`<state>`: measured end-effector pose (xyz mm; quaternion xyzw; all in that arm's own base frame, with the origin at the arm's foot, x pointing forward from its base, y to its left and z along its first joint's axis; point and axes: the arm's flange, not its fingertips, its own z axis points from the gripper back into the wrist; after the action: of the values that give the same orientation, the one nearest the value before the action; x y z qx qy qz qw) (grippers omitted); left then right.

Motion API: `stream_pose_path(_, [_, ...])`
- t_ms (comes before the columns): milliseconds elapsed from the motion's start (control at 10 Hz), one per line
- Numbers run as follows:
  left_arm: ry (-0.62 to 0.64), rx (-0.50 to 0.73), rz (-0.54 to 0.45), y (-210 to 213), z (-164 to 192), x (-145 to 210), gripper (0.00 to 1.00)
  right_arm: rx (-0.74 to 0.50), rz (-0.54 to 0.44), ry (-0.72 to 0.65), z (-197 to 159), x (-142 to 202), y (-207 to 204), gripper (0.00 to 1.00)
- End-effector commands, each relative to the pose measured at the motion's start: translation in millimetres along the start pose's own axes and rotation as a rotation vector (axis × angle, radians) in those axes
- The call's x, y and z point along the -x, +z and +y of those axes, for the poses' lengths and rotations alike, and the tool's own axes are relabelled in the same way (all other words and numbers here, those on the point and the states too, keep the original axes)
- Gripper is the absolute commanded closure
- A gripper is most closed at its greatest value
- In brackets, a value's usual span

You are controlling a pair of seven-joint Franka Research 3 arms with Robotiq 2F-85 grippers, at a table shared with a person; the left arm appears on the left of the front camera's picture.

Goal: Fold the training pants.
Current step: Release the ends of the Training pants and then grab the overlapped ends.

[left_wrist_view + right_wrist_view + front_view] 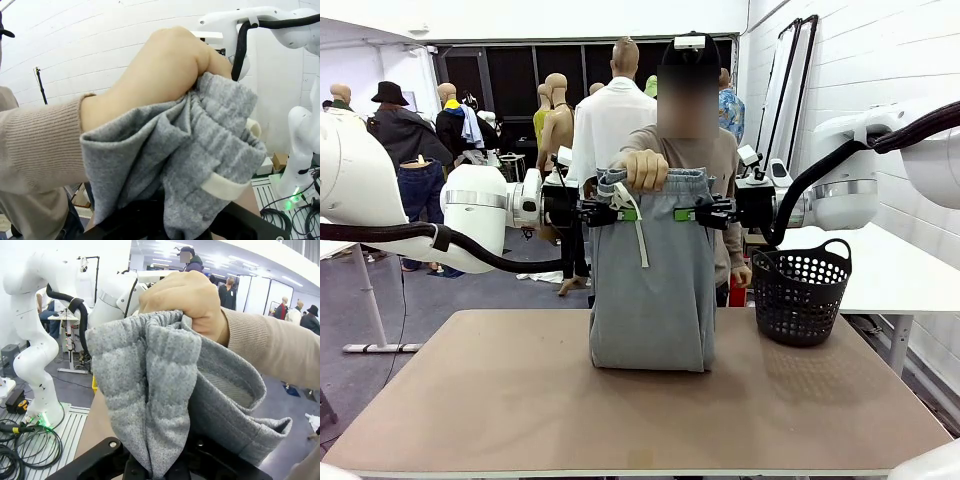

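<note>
The light grey training pants (655, 290) hang doubled over above the table, with the lower fold resting on the tabletop. My left gripper (620, 213) is shut on the left side of the waistband and my right gripper (692, 213) is shut on its right side. A person's hand (645, 168) grasps the top of the waistband between them. The white drawstring (641, 235) dangles down the front. In the left wrist view the bunched pants (200, 150) cover my fingers under the person's hand (170, 65). The right wrist view shows the pants (145, 390) and that hand (185, 295) close up.
A black perforated basket (802, 290) stands at the table's far right. The brown table (620, 410) has free room in front of the pants and to their left. The person stands right behind the pants at the far edge.
</note>
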<state>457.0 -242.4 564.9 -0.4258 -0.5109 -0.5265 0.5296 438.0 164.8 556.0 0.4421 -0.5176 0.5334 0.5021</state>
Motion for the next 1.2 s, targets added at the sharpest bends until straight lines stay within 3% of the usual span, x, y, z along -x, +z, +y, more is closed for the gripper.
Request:
stream_pose_path(0, [-0.019, -0.011, -0.023, -0.1, -3.3, -0.2, 1.0, -0.01, -0.007, 0.005, 1.5, -2.5, -1.0, 1.0])
stream_pose_path(700, [0.0, 0.0, 0.0, 0.0, 0.0, 0.0, 1.0, -0.01, -0.007, 0.005, 1.5, -2.5, -1.0, 1.0])
stream_pose_path(800, [0.003, -0.009, -0.005, 1.2, 0.3, -0.3, 0.95, 0.0, 0.0, 0.0, 0.0, 0.0, 0.0, 1.0])
stream_pose_path(900, [0.005, -0.015, -0.009, 2.6, 0.4, -0.5, 0.79, -0.003, 0.002, -0.012, 0.0, -1.4, 0.4, 0.93])
stream_pose_path(1100, [0.01, -0.016, -0.013, 4.6, 0.7, -0.7, 0.39, -0.004, 0.01, -0.021, -0.3, -2.5, 1.0, 0.56])
